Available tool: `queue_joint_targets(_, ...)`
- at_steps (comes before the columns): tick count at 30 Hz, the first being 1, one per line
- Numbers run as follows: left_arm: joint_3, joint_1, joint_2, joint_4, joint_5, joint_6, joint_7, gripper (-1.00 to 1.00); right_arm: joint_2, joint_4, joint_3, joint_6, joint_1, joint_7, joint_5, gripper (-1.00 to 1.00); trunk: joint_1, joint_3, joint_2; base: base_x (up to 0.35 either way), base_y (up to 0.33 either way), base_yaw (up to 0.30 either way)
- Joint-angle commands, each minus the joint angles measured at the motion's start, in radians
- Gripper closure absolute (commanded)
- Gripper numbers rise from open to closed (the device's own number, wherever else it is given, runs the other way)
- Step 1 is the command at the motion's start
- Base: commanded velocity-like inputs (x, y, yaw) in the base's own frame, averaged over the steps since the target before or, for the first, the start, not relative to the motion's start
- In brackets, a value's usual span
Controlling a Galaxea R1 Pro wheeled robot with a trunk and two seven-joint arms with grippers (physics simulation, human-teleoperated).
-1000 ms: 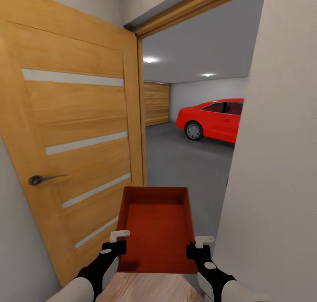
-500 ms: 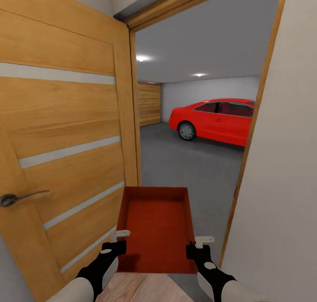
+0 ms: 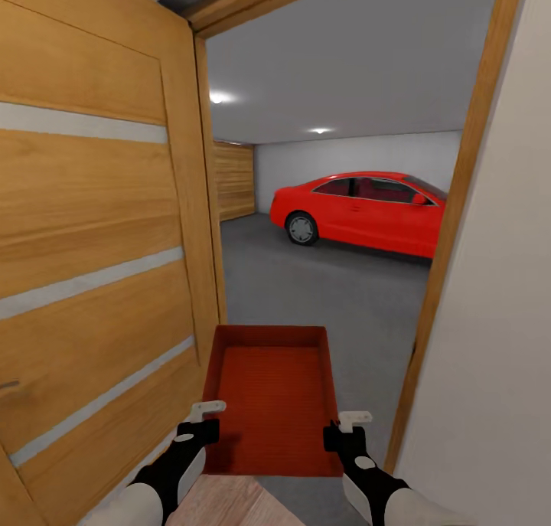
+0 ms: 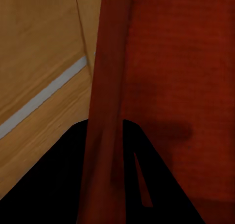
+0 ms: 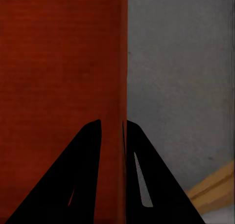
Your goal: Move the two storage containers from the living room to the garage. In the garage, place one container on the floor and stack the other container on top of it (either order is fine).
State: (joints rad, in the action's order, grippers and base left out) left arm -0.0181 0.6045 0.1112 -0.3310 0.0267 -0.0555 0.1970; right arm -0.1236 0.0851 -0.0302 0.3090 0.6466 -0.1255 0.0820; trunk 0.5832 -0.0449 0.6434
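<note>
I carry one red-orange storage container point(image 3: 272, 392) level in front of me, in the doorway to the garage. My left gripper point(image 3: 205, 426) is shut on its left wall point(image 4: 105, 111) and my right gripper point(image 3: 342, 432) is shut on its right wall point(image 5: 122, 87). The container is lidless and holds nothing. Beyond the door frame lies the grey concrete garage floor point(image 3: 329, 296). The second container is out of view.
An open wooden door point(image 3: 92, 266) stands close on my left. The door frame's right post point(image 3: 451, 227) and a white wall point(image 3: 505, 319) are close on my right. A red car point(image 3: 360, 212) is parked at the back, by a wood-slat garage door point(image 3: 233, 180).
The view has moved forward toward the doorway: the door and frame loom nearer and more of the garage and car shows. Both grippers hold the container as before.
</note>
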Motion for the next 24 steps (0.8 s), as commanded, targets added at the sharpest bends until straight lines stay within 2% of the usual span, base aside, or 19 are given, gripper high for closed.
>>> queue_joint_targets(1, -0.014, 0.000, -0.002, 0.000, 0.010, -0.006, 0.005, 1.00, -0.001, 0.002, -0.050, 0.010, 0.002, -0.002, 0.021, 1.00, 0.001, -0.002, 0.002, 0.312, 0.155, -0.285)
queue_joint_targets(5, -0.014, 0.000, -0.002, 0.000, 0.010, -0.006, 0.005, 1.00, -0.001, 0.002, -0.050, 0.010, 0.002, -0.002, 0.021, 1.00, 0.001, -0.002, 0.002, 0.312, 0.155, -0.142)
queue_joint_targets(16, -0.014, 0.000, -0.002, 0.000, 0.010, -0.006, 0.005, 1.00, -0.001, 0.002, -0.050, 0.010, 0.001, -0.002, 0.021, 1.00, 0.001, -0.002, 0.002, 0.312, 0.155, -0.019)
queue_joint_targets(24, -0.014, 0.000, -0.001, 0.000, 0.010, -0.006, 0.005, 1.00, -0.001, 0.002, -0.050, 0.010, 0.002, -0.002, 0.021, 1.00, 0.001, -0.002, 0.002, 0.312, 0.155, -0.214)
